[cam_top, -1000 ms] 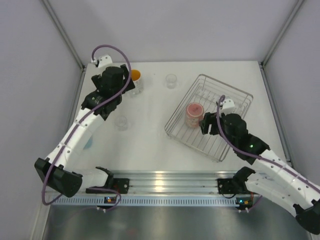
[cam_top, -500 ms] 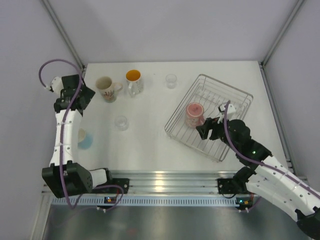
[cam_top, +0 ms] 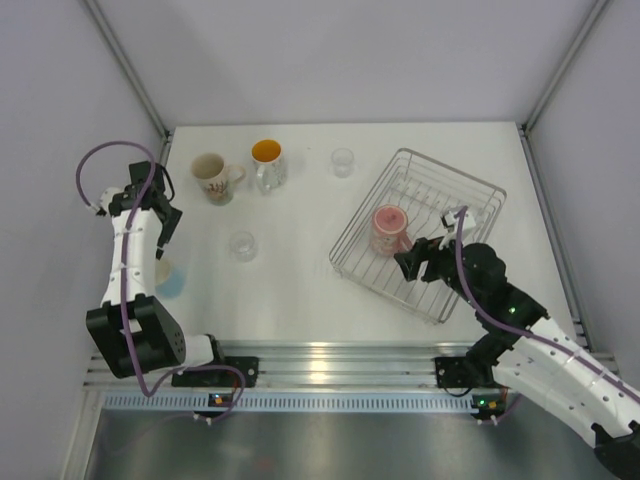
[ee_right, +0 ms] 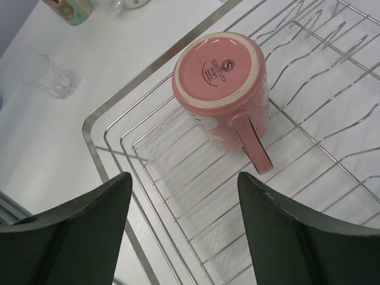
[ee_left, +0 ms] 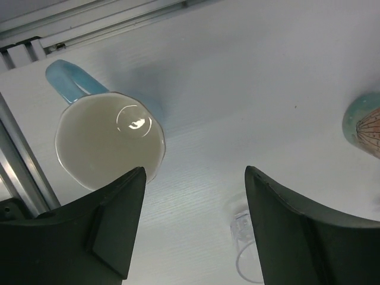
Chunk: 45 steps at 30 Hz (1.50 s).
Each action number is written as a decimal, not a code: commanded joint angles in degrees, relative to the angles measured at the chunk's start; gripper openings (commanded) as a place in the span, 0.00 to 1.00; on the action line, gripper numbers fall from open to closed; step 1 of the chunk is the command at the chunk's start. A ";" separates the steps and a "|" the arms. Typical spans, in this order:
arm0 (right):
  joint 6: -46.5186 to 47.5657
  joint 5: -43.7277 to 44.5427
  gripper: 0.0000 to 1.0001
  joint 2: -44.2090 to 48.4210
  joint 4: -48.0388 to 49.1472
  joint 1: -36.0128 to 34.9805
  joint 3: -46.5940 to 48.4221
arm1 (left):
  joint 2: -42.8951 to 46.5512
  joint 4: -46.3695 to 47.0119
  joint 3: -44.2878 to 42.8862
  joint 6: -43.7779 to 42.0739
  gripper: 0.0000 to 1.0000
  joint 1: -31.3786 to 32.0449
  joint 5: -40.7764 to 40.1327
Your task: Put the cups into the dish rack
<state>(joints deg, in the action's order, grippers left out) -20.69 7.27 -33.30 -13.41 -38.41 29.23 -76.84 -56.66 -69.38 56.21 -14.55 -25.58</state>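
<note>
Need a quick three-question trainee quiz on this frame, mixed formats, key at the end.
1. True or false: the pink mug sits base-up inside the dish rack.
2. The mug nearest the left end effector is: A light blue; B green; C black.
3. How many cups stand on the table outside the rack?

Key: 1 true; 2 A; 3 five.
</note>
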 commanded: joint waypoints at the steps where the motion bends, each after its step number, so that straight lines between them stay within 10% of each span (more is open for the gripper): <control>1: -0.76 -0.67 0.72 -0.19 1.10 0.80 0.47 | -0.06 -2.22 0.21 -3.11 0.73 -0.22 -5.17; 24: -3.04 -5.16 0.72 -5.55 4.18 0.80 0.74 | -2.88 1.99 7.59 -8.82 0.63 -0.31 -0.01; 29: -3.39 -5.25 0.72 -5.46 4.18 0.80 0.47 | -4.11 5.68 10.50 -10.24 0.52 -0.31 4.75; 37: -3.66 -5.16 0.72 -4.58 3.83 0.80 0.12 | -2.27 6.74 9.97 -13.40 0.01 -0.31 8.09; 45: -1.29 -8.74 0.72 -4.41 3.48 0.71 1.96 | 1.77 6.57 2.25 -18.85 0.00 -0.22 20.38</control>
<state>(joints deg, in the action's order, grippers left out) -23.51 1.52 -38.61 -12.43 -38.41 29.23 -79.33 -52.53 -60.82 40.99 -14.66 -11.88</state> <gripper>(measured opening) 0.722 0.121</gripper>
